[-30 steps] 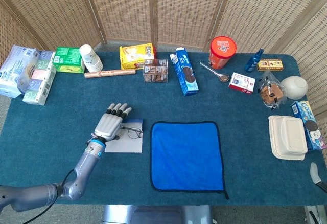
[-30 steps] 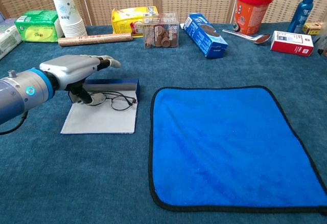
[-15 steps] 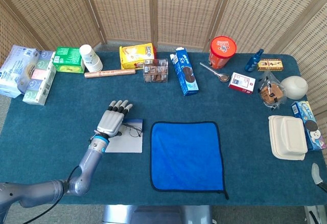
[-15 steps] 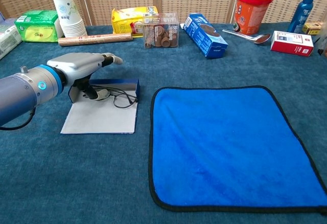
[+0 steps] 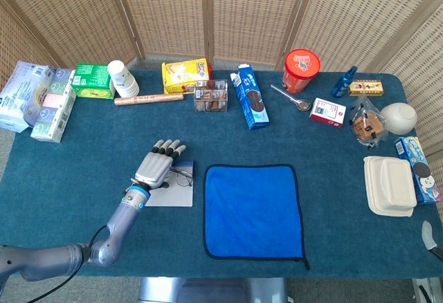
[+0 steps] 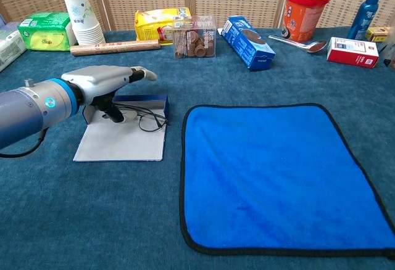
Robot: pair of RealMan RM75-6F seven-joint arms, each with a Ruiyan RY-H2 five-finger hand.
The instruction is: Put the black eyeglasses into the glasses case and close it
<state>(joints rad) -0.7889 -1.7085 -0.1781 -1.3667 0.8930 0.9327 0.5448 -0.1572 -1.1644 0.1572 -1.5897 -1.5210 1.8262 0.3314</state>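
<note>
— Where are the thin black wire eyeglasses (image 6: 145,119)?

— They lie on the flat grey open glasses case (image 6: 121,143), near its dark blue back edge. Your left hand (image 6: 102,80) is right over them.

— How is your hand?

— Flat, palm down, fingers (image 5: 168,150) stretched forward. Your thumb (image 6: 115,113) points down at the glasses' left end. It does not pinch them.

— What's beside the case?

— A bright blue cloth with a black edge (image 6: 278,174), on the teal table (image 6: 259,79).

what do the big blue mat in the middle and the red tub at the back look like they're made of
Blue square mat: looks like soft microfibre cloth, matte and fuzzy, with a stitched black edge. Red round tub: probably printed paperboard or plastic with a smooth, slightly glossy lid; which one cannot be told.
</note>
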